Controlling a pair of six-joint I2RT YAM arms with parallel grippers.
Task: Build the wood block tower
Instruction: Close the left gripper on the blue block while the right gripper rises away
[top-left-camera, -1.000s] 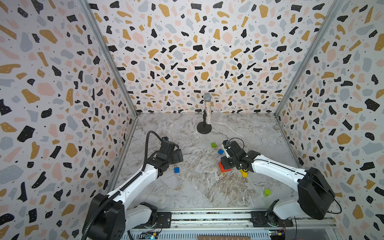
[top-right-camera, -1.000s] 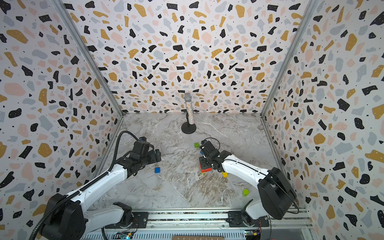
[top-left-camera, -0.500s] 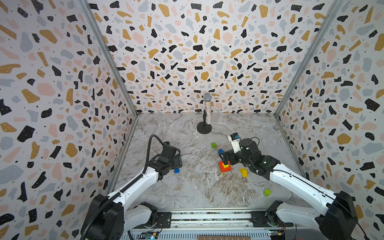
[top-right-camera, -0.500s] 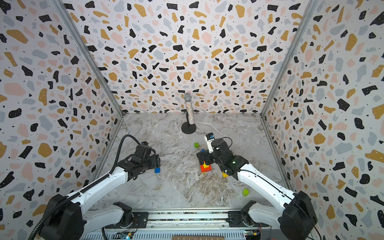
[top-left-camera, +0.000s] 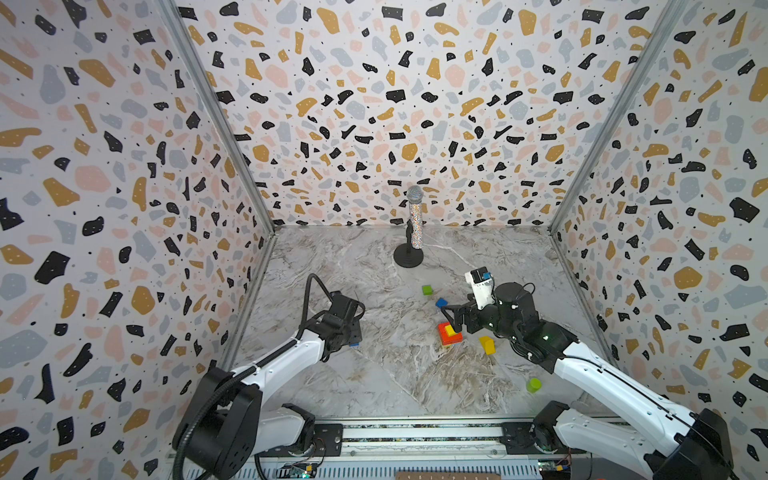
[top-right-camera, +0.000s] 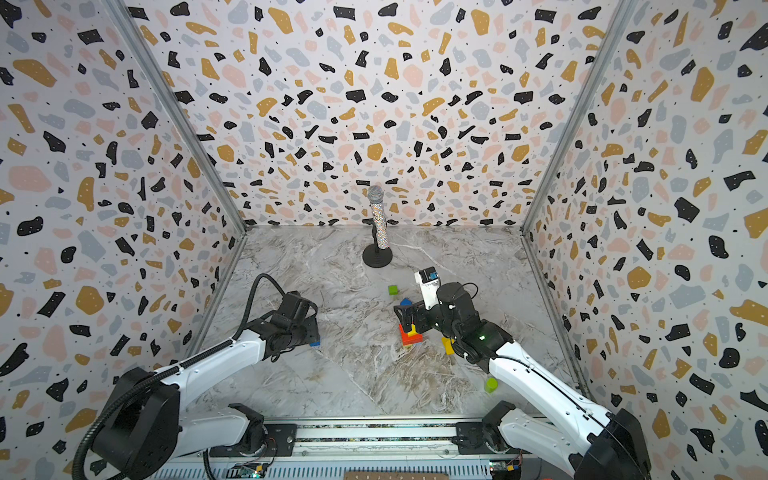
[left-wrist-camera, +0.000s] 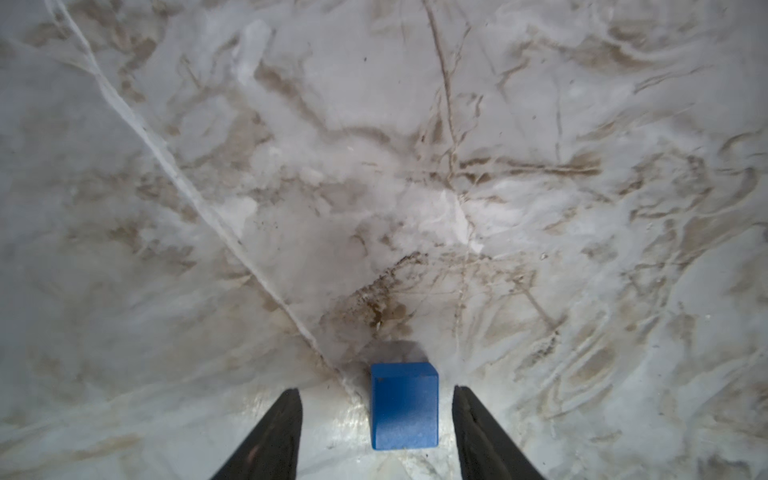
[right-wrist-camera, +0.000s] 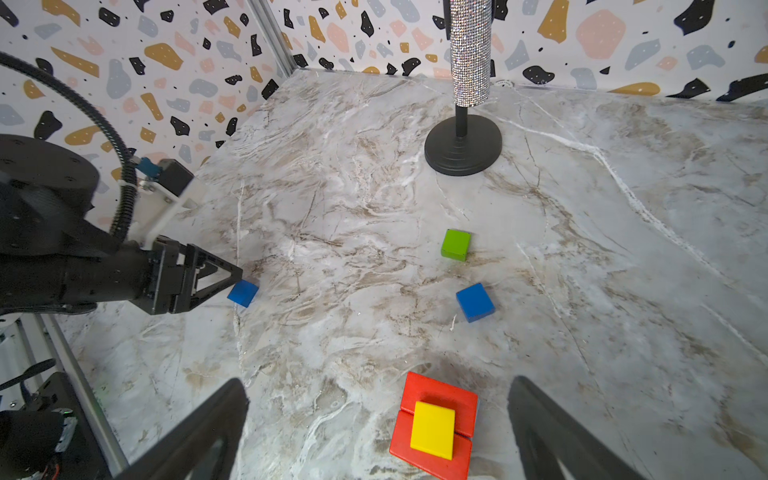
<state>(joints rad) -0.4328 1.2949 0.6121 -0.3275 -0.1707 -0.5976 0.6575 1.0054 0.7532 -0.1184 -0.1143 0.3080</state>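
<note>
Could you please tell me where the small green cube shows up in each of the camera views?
In a top view: green cube, right of centre, in front of the microphone stand.
In a top view: same spot, in front of the microphone stand.
Left wrist: not in it.
Right wrist, between the microphone stand and a blue block.
Shared landmark: the microphone stand.

A glittery microphone (top-left-camera: 415, 222) stands upright on a round black stand (top-left-camera: 408, 260) near the far edge of the marble tabletop (top-left-camera: 332, 266). A small lime-green cylinder (top-left-camera: 533, 385) is near its front right corner.
</note>
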